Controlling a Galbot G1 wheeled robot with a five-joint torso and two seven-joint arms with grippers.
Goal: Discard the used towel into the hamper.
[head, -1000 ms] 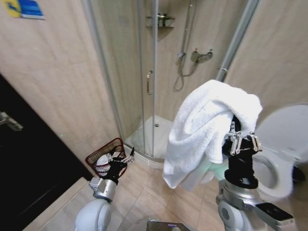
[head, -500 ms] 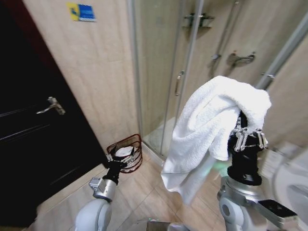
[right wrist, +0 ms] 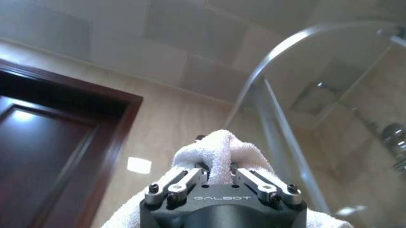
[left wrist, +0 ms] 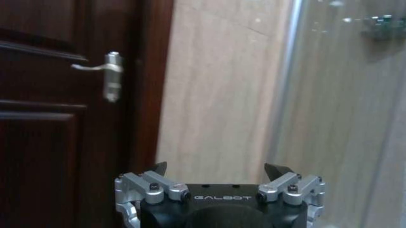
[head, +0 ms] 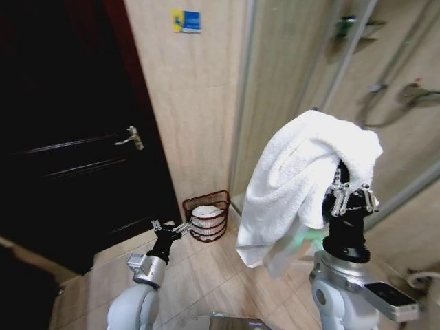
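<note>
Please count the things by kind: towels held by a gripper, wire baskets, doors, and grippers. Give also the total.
White terry towel, clamped in the right gripper: 1
Reddish-brown round wire hamper: 1
Dark wooden door: 1
Grippers, counting the open left gripper: 2
Total: 5

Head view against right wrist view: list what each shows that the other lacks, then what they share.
Head view alone: the hamper on the floor by the dark door, something white inside it; the door handle; the open left pincer low, near the hamper; a blue-and-yellow wall sign.

Right wrist view alone: the right pincer shut on a fold of the towel, seen close up.

Both: the white towel, the door, the beige tiled wall, the shower enclosure.
</note>
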